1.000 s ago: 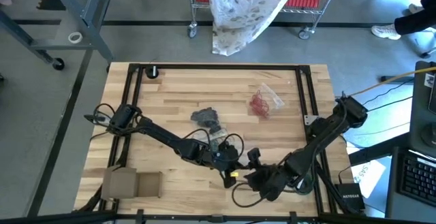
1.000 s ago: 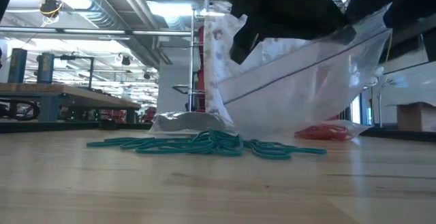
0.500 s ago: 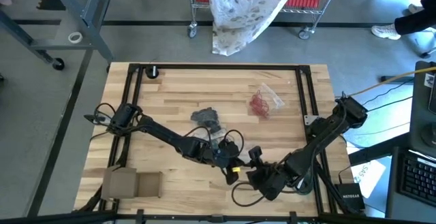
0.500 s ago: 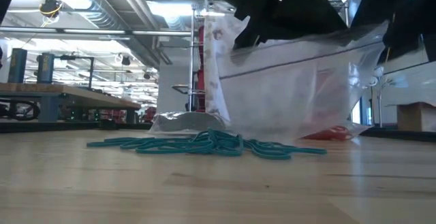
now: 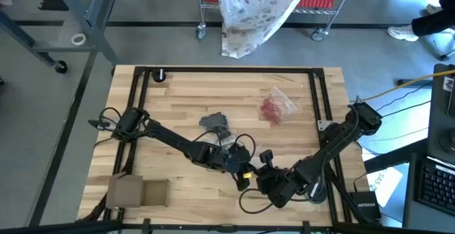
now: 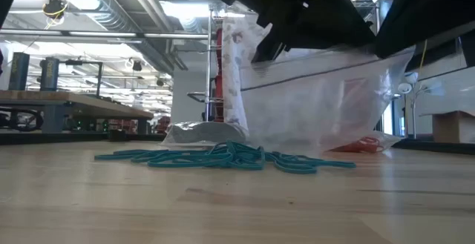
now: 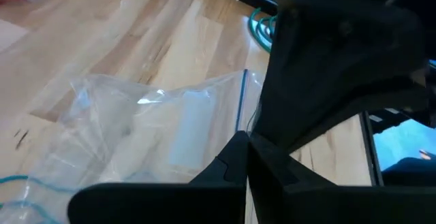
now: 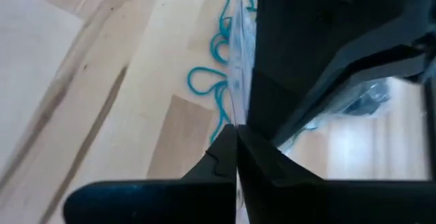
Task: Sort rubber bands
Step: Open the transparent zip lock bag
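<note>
I have both the left gripper (image 5: 238,168) and right gripper (image 5: 261,171) pinched shut on the clear bag (image 6: 319,103), lifted between them, while the teal rubber bands (image 6: 223,157) lie below, nearer my left gripper.

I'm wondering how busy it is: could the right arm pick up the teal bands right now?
Probably not: the right claw is shut on the bag's edge, so it has no free grip, though the teal bands lie uncovered on the table close by.
</note>
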